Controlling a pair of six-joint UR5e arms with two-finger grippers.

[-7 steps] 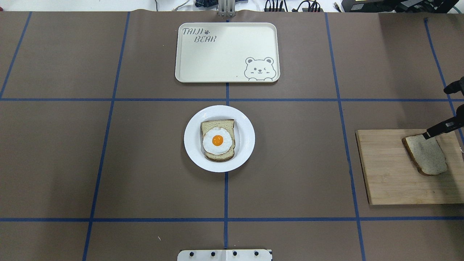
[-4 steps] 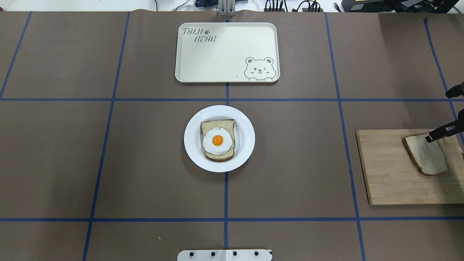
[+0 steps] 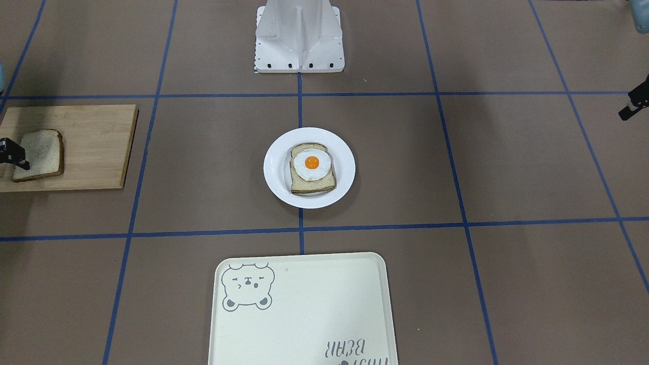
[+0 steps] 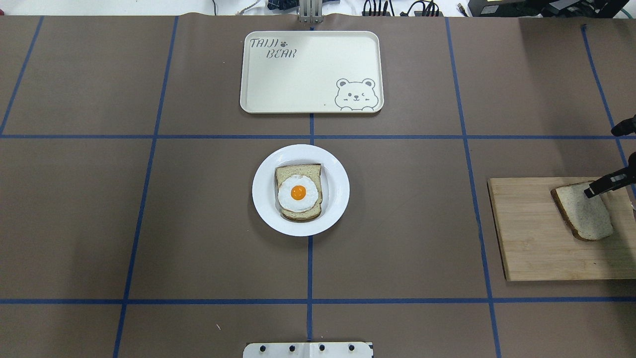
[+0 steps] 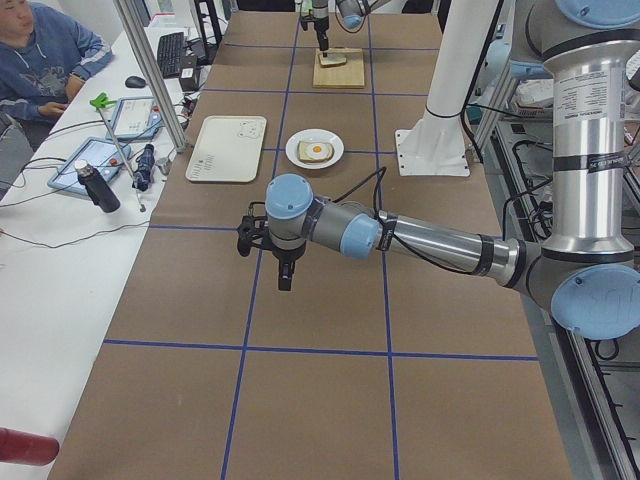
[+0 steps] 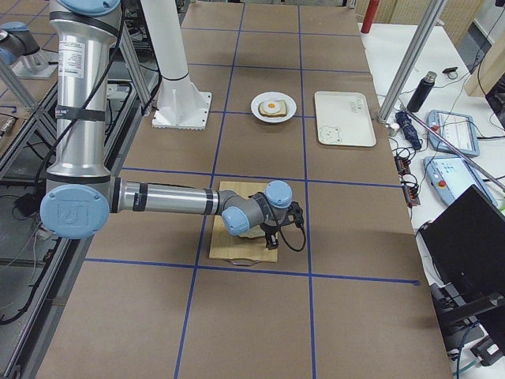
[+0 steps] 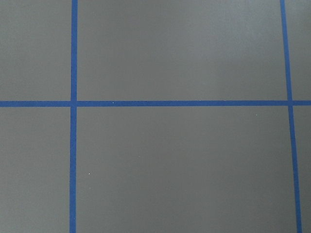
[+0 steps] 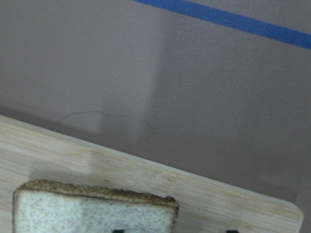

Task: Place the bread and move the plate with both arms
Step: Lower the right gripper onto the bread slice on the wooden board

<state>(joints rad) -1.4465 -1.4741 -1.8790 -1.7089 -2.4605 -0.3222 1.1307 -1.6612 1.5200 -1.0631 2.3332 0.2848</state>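
Left jaws first: they hang over bare table (image 4: 74, 223) way off on the robot's left, with nothing under them but brown cover and blue tape lines. They're spread wide open, though the wrist cam doesn't catch them.

Moving across, the plate (image 4: 261, 191) sits about midway between the two sets of jaws and well apart from both. It's carrying a slice topped with a fried egg (image 4: 298, 192).

Past the plate, on the side away from the robot, there's a cream tray (image 4: 308, 69). It's printed "TAIJI BEAR" with a little paw print, and a winking bear is drawn in one corner. That's the only writing I can read.

Then the right jaws, low over the wooden cutting board (image 4: 531, 238). The bread (image 4: 586, 219) lies flat on the board right beneath them. They look spread: two dark tips sit apart at the bottom of the wrist cam, one over the slice and one past its edge, so they're not pinching anything.

Progress-wise I'd say nothing's ticked off yet. The bread needs grabbing and carrying to the plate, then both arms have to shift the plate, my guess is onto the tray.
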